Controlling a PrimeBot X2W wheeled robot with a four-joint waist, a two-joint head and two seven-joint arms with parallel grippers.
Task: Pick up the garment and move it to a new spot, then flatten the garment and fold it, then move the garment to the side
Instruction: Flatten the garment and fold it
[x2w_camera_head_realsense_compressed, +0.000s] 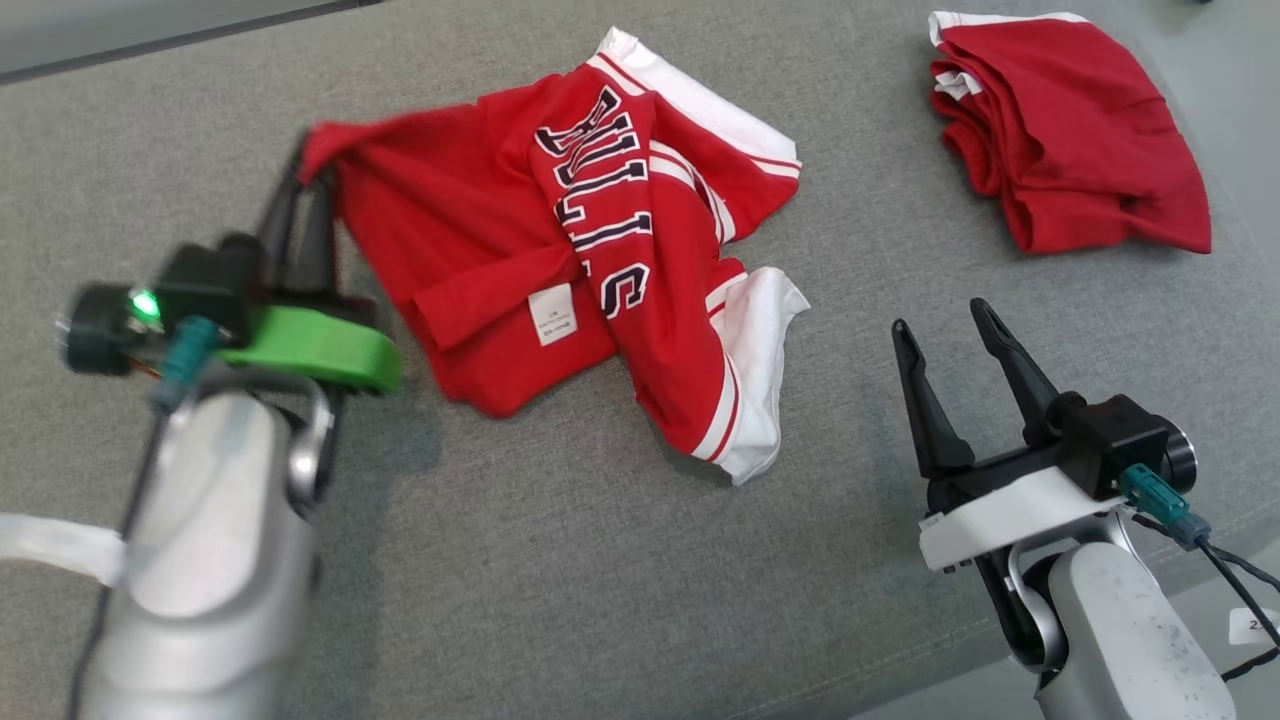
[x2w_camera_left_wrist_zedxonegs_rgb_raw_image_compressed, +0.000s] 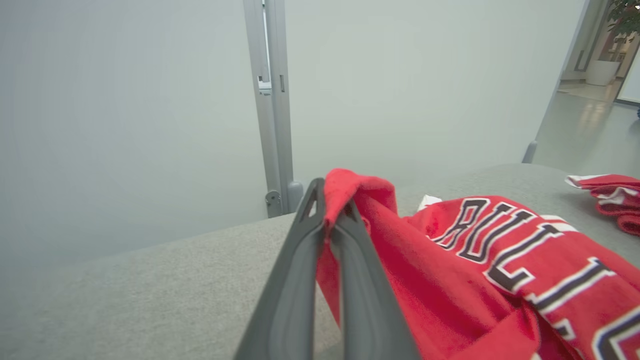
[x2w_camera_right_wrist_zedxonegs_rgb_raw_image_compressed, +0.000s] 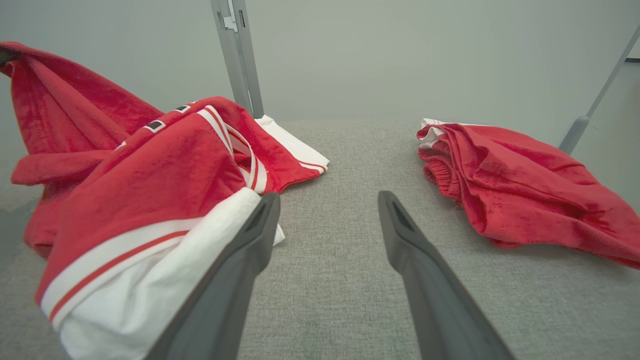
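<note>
Your left end effector (x2w_camera_head_realsense_compressed: 310, 178) is clenched on the far-left corner of the red Bulls garment (x2w_camera_head_realsense_compressed: 480, 240). The cloth is pinched between its two dark fingers (x2w_camera_left_wrist_zedxonegs_rgb_raw_image_compressed: 295, 280) close to their tips, and a small red fold pokes out above them. That corner is lifted off the grey worktop (x2w_camera_head_realsense_compressed: 600, 580). The rest of the garment lies crumpled in the middle, lettering up, with its care label (x2w_camera_head_realsense_compressed: 552, 313) showing and the white-banded sleeves bunched toward your right side.

Gripping an outer corner suits the first step: from a pull there the cloth should trail out behind rather than ball up.

Your right end effector (x2w_camera_head_realsense_compressed: 940, 318) is released. Its fingers are spread wide and hold nothing, and it sits low just beside the white sleeve, well placed to take a second corner when you flatten.

A folded red garment (x2w_camera_head_realsense_compressed: 1080, 160) lies well apart at the far right, probably put aside so the middle is free for this one. Take care that the pinch is shallow; a quick tug could slip the fabric out.
</note>
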